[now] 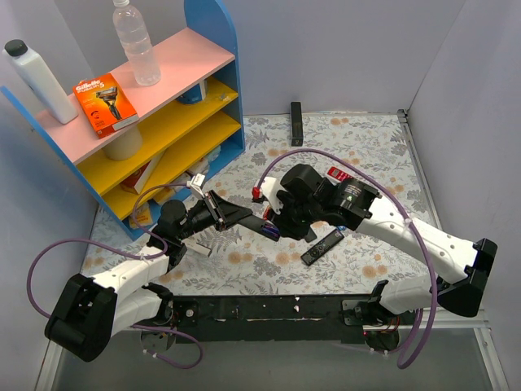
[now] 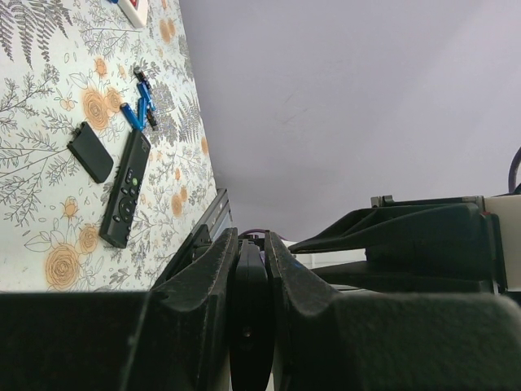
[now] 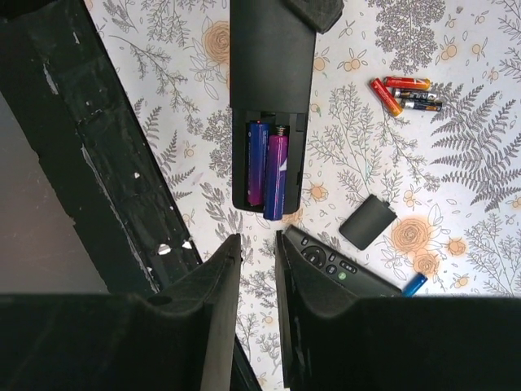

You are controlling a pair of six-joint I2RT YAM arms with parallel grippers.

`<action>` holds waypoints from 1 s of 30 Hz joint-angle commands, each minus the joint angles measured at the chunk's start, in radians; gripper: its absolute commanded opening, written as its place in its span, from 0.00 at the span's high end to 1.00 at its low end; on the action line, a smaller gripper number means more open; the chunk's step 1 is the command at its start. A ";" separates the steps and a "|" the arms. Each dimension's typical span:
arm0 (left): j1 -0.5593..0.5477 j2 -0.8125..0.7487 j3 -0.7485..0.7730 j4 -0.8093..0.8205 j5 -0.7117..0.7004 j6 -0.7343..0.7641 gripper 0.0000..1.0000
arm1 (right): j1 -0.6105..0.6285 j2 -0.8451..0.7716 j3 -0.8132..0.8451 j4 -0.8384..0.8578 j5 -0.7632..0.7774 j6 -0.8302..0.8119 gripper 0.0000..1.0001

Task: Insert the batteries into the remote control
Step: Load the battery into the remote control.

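Right wrist view only: slim black rectangular remote control, back upward, compartment open, two slim purple cylindrical batteries lying inside. Small black battery cover on floral surface, right of that remote.

Left wrist view only: left pincer clamped on the remote's edge.

Right pincer: fingers slightly apart, empty, just off the remote's compartment end.
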 commanded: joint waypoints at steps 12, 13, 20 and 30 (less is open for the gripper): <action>-0.003 -0.032 0.032 0.020 0.009 -0.027 1.00 | -0.018 0.007 -0.031 0.110 0.001 0.023 0.74; -0.003 -0.032 0.033 0.018 0.010 -0.026 1.00 | -0.016 0.007 -0.033 0.107 -0.001 0.023 0.74; -0.003 -0.033 0.034 0.018 0.009 -0.029 1.00 | -0.019 0.016 -0.053 0.095 -0.015 0.023 0.76; -0.003 -0.039 0.036 0.017 0.009 -0.030 1.00 | -0.022 0.024 -0.050 0.099 -0.007 0.024 0.80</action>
